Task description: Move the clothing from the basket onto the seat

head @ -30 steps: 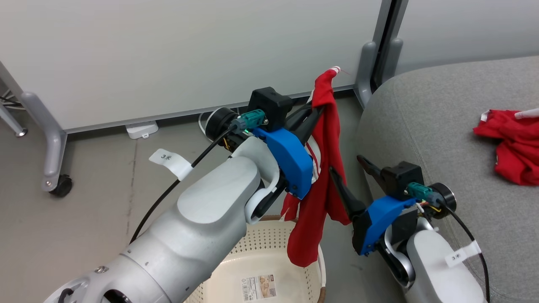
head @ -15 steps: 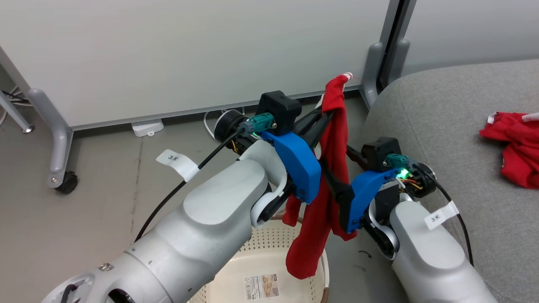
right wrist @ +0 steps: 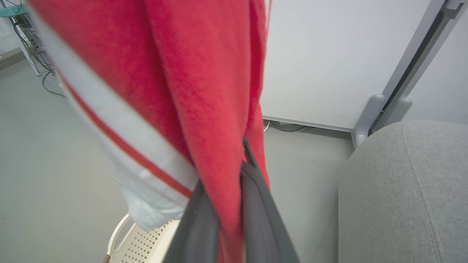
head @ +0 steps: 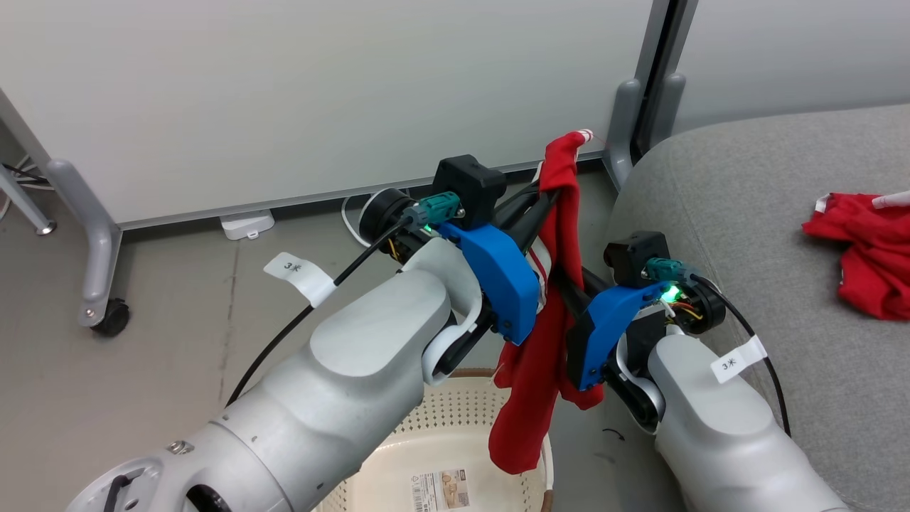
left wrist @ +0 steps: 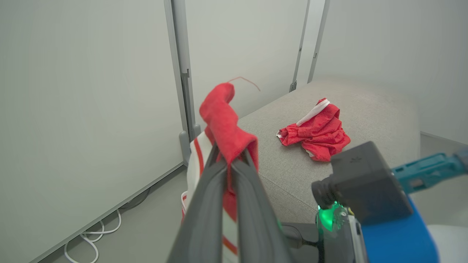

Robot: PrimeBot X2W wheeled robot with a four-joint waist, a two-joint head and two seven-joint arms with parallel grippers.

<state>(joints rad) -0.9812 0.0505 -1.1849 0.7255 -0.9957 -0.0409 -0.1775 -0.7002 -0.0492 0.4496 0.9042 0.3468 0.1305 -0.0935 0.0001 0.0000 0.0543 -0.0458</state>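
- Clothing piece (head: pixel 530 370), red with white stripes, is pinched near its top by my left gripper (head: pixel 557 190). Its two dark fingers (left wrist: pixel 208 204) are pressed together on the fabric, and a red fold pokes up above the tips.
- My right gripper (head: pixel 566 284) comes in from the right and sits lower on the same piece. In the right wrist view its fingers (right wrist: pixel 256 204) are closed with red cloth running between them, so both grippers are clamped on this one garment.
- From those two grips the piece hangs clear of the floor as a long twisted drape. Its white panel with red stripes faces left. The lowest end dangles at the right rim of the basket (head: pixel 441 412), and I cannot tell whether it touches that rim.
- The basket stands on the floor (head: pixel 178 341) close to me, below my left forearm and just left of the seat (head: pixel 739 185). I can see its cream perforated wall, brown rim and a paper label (head: pixel 439 487) on its bottom.
- The seat takes up the right side of the scene, light grey with a stitched seam. A second clothing piece (head: pixel 864 256) lies crumpled on top of it toward the right, well apart from both grippers.
- Farther off, white partition panels (head: pixel 320 92) stand on grey feet. There is a caster (head: pixel 110 316) at the left and a white cable (left wrist: pixel 95 233) on the floor along their base.
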